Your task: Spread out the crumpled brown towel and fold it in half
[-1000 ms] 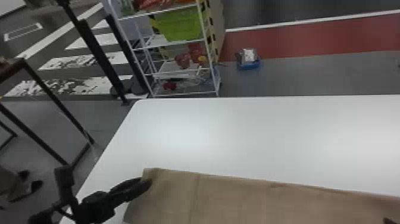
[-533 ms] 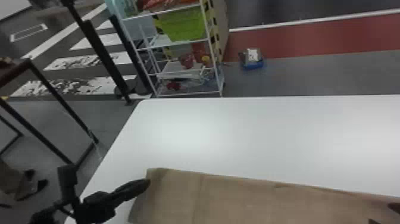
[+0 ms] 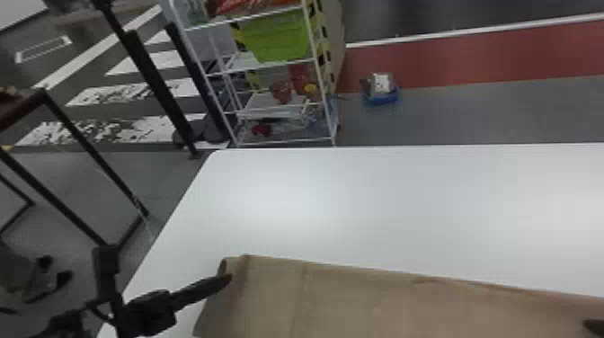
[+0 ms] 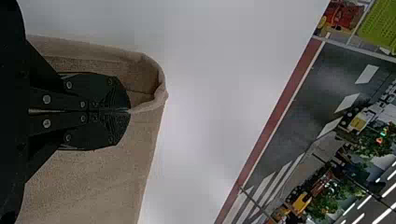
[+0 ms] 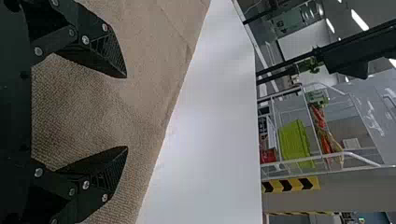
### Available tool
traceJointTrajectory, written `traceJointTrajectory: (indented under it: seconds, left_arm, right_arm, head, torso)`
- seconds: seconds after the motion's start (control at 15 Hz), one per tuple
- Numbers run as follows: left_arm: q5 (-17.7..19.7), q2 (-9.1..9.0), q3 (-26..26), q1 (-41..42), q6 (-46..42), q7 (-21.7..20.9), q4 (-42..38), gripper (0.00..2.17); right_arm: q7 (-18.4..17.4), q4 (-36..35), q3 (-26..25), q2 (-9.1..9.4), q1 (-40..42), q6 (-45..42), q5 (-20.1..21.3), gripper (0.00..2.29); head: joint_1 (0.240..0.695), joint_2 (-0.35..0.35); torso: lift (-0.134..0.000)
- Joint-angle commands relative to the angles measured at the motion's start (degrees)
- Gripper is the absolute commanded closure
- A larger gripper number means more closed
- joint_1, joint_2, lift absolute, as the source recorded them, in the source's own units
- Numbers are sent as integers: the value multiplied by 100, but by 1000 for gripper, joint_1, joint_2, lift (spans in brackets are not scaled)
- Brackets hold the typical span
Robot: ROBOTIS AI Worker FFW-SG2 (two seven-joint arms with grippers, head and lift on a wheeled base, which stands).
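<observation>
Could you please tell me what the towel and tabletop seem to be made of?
The towel looks like matt woven cloth, perhaps cotton, from its fine, nubbly texture and soft creases. The white tabletop seems smooth and satin, possibly laminate or plastic, judging by its blurred highlights.

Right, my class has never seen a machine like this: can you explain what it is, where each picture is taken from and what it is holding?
This is a two-armed robot. A camera on its head looks forward and down at a white table; the other two sit on its wrists, so their pictures lie sideways. A brown towel lies spread on the table, mostly flat. The left gripper has its fingers shut on the towel near a corner. The right gripper is open over the towel, holding nothing.
</observation>
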Motion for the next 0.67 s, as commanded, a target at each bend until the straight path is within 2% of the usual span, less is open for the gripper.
traceJointTrajectory:
  seconds: [0.0,0.2,0.4,0.6]
  left_arm:
    - [114,0,70,-136,396,9,-103,1301]
    - [105,27,52,-338,853,114,-103,1301]
    - [122,176,26,-541,1469,308,-103,1298]
    - [157,281,122,-690,1592,334,-6,1298]
  right_arm:
    - [4,0,5,-19,-26,149,14,404]
    - [4,9,22,-19,-88,290,94,404]
    - [4,80,22,-37,-176,430,173,404]
    - [4,167,22,-54,-281,606,225,404]
  head:
    - [695,350]
    - [695,343]
    - [695,336]
    - [695,331]
  torso:
    - [-124]
    - [-124]
    - [-124]
    - [-124]
